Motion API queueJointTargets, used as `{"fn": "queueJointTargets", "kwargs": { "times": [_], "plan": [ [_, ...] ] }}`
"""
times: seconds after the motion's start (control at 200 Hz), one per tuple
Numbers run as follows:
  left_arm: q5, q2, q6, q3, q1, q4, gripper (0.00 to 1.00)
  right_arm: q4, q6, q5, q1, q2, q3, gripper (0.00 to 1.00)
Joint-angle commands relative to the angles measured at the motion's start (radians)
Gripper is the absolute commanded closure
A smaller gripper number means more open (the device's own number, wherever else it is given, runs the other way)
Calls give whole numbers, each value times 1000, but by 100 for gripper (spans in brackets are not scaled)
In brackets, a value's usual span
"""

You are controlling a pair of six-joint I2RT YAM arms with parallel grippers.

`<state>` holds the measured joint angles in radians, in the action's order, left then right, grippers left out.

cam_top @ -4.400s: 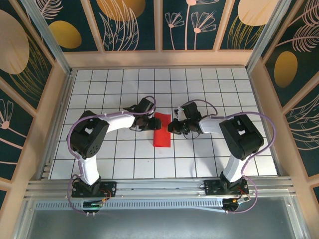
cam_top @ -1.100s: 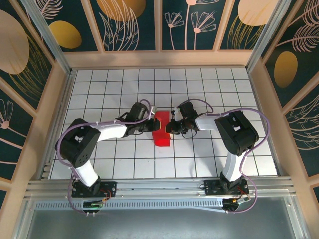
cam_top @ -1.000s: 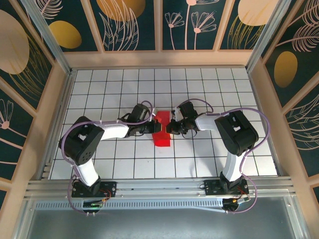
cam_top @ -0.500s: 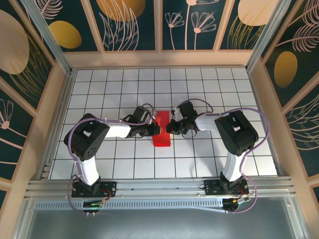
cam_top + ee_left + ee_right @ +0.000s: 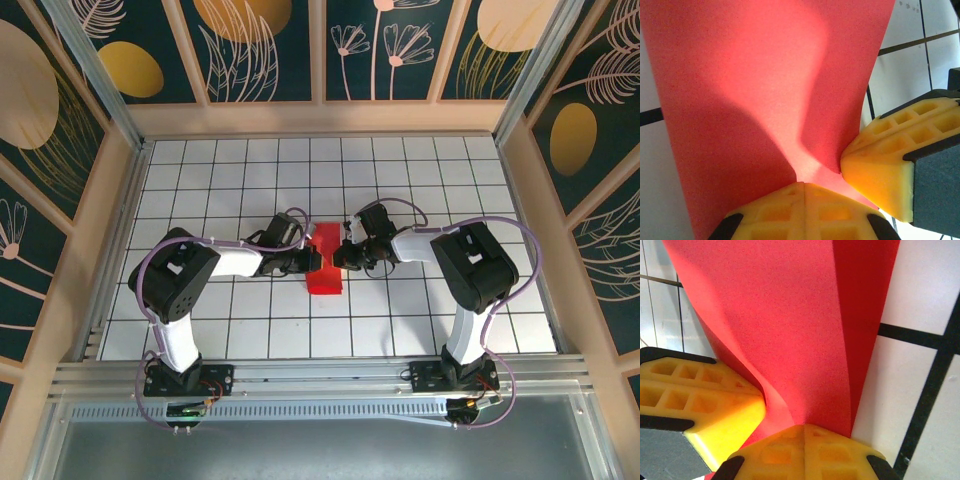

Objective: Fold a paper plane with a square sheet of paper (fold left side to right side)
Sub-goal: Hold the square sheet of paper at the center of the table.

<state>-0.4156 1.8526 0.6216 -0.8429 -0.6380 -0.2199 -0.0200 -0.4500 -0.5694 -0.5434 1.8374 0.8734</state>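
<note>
The square sheet of paper (image 5: 326, 275) is bright red and lies as a narrow folded strip at the middle of the table. My left gripper (image 5: 312, 261) is shut, its closed tips pressed against the strip's left side. My right gripper (image 5: 343, 256) is shut too and pushes on the right side opposite. In the left wrist view the paper (image 5: 755, 75) buckles upward between my left gripper (image 5: 804, 183) and the right arm's yellow fingers (image 5: 880, 170). The right wrist view has the paper (image 5: 790, 315) rising in a curved ridge above my right gripper (image 5: 804, 426), with the left arm's fingers (image 5: 705, 405) at the left.
The white gridded table (image 5: 440, 190) is ringed by wooden walls (image 5: 320, 118). Both arms reach inward from their bases at the near edge, elbows out to the sides. Open tiles lie beyond and in front of the paper.
The left arm's elbow has swung a little to the left and its gripper has slid slightly nearer along the paper's left edge. The strip's far part looks narrower and more buckled. The right gripper has hardly moved.
</note>
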Motion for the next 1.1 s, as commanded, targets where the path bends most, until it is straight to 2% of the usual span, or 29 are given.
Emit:
{"fn": "queueJointTargets", "kwargs": {
  "times": [0.0, 0.405, 0.435, 0.566, 1.096],
  "plan": [
    [34, 39, -23, 8, -3, 47, 96, 116, 28, 151, -14, 62, -25, 100],
    [45, 51, -27, 13, -5, 53, 96, 56, -3, 70, -10, -69, -1, 100],
    [43, 52, -26, 11, -5, 53, 96, 44, -10, 58, 23, -82, -2, 100],
    [41, 56, -26, 10, -6, 51, 96, 1, -29, 11, 44, -114, -3, 100],
    [41, 53, -32, 4, -9, 60, 96, -63, -35, -52, 7, 73, 149, 100]
  ]
}}
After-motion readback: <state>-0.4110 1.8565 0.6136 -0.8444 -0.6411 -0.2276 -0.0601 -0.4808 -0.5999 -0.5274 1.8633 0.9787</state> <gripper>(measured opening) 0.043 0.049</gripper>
